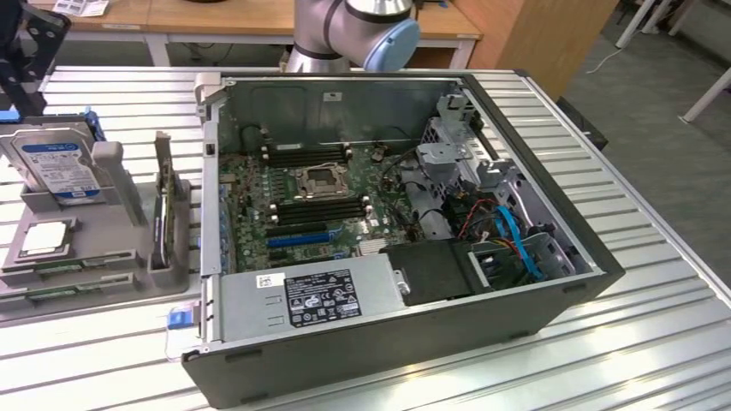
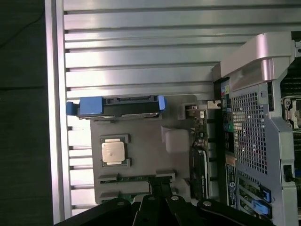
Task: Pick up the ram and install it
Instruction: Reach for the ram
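Gripper (image 2: 160,184): black two-fingered tool. Its jaws are pressed fully together with nothing between them. The tips lie over one end of the ram's groove; contact cannot be judged.
Ram (image 2: 134,178) (image 1: 55,267): long, thin green circuit-board stick standing on its long edge in a groove of the fixture tray, just beside the processor chip.
Second stick (image 1: 63,293) (image 2: 109,197): a similar green board in the next groove, on the side away from the chip.
Fixture tray (image 1: 109,257) (image 2: 141,141): grey moulded block on the table, to the exterior view's left of the computer case.
Processor chip (image 1: 44,237) (image 2: 113,151): square and silver, seated in a recess between the hard drive and the ram.
Hard drive (image 1: 55,167) (image 2: 117,106): metal box with a blue-and-white label, standing on edge in the tray.
Computer case (image 1: 400,342) (image 2: 249,117): dark grey tower lying on its side with the panel off and the motherboard exposed. Long black memory slots (image 1: 325,210) flank the socket.
Table (image 1: 639,342) (image 2: 141,52): ribbed aluminium slats.
Arm (image 1: 348,30): grey and blue jointed arm, behind the case.
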Available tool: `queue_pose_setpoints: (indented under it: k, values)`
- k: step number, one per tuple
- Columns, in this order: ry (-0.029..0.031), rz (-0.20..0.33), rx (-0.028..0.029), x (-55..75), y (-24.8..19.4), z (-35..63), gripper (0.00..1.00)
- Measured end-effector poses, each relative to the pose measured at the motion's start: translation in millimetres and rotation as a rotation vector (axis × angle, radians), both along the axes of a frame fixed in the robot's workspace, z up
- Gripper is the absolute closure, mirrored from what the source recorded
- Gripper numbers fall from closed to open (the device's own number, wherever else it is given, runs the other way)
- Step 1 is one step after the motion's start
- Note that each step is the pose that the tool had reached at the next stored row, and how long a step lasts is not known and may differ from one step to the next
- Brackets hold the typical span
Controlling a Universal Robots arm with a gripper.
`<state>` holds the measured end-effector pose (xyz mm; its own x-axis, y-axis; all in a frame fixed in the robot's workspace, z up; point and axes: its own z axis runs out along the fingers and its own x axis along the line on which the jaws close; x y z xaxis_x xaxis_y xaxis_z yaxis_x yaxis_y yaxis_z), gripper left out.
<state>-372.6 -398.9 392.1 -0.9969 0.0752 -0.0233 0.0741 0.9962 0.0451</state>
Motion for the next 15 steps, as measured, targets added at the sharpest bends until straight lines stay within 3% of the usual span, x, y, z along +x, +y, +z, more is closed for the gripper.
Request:
queue_pose_setpoints:
  k: [6, 15]
  values:
    - [0.0, 0.0, 0.0, -10.6, 0.0, -0.3, 0.9]
    - [0.0, 0.0, 0.0, -13.7, 0.0, -0.2, 0.9]
